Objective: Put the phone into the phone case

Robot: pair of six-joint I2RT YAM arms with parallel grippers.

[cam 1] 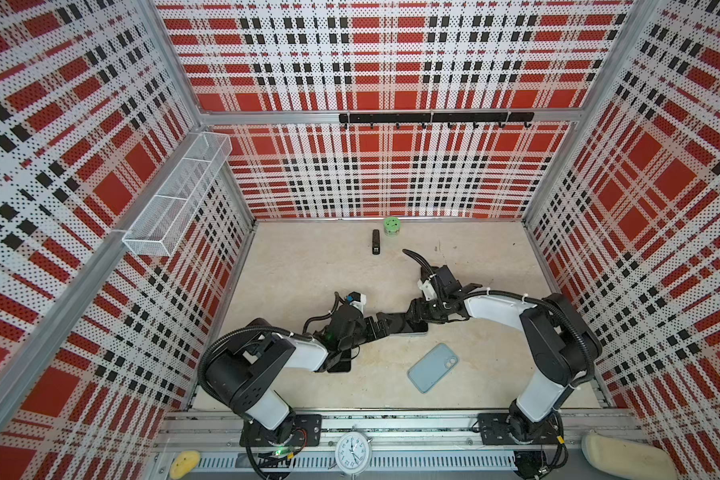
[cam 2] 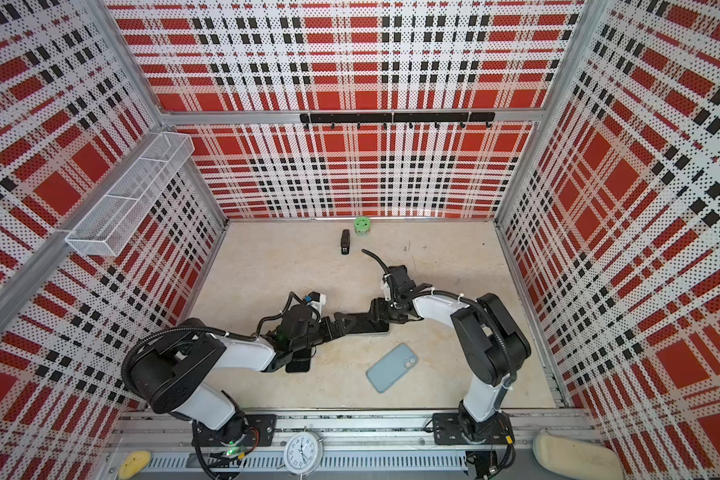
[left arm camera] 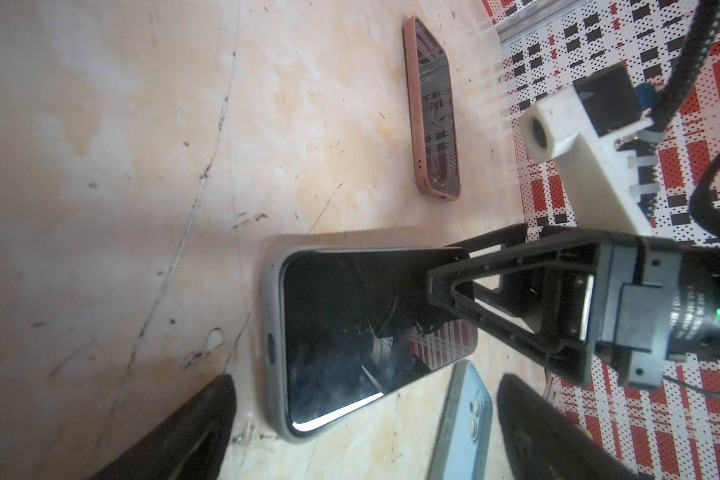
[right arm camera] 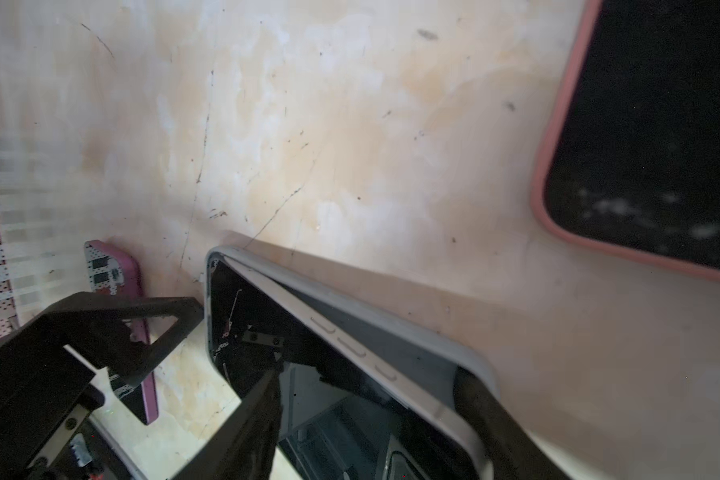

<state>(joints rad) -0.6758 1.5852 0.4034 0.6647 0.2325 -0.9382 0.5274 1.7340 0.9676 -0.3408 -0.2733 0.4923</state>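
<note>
Right pincer [right arm camera: 366, 374] is standing part-open, straddling the phone's [left arm camera: 341, 332] long edge without clamping it. Left pincer [left arm camera: 364, 386] is gaping wide beside it, empty. Phone is lying screen-up in the grey case [left arm camera: 273, 332], one edge riding proud, near the light-blue case [cam 1: 431, 368] on the worktop [cam 1: 308, 270].

red-black-white plaid perforated walls [cam 1: 371, 62], scuffed beige floor [cam 1: 308, 270], white wire basket [cam 1: 175, 195], black hook rail [cam 1: 433, 117]

My scuffed beige tabletop [cam 1: 308, 270] carries a grey case [left arm camera: 273, 332] holding a phone [left arm camera: 341, 332] under my right gripper [right arm camera: 366, 382]. A pink-cased phone [left arm camera: 433, 112] lies just beside it and a light-blue phone [cam 1: 432, 368] near it. A purple-cased phone [right arm camera: 142, 332] lies by my left gripper [left arm camera: 364, 378], with a stapler [cam 1: 376, 242] and green tub [cam 1: 391, 226] far beyond.
</note>
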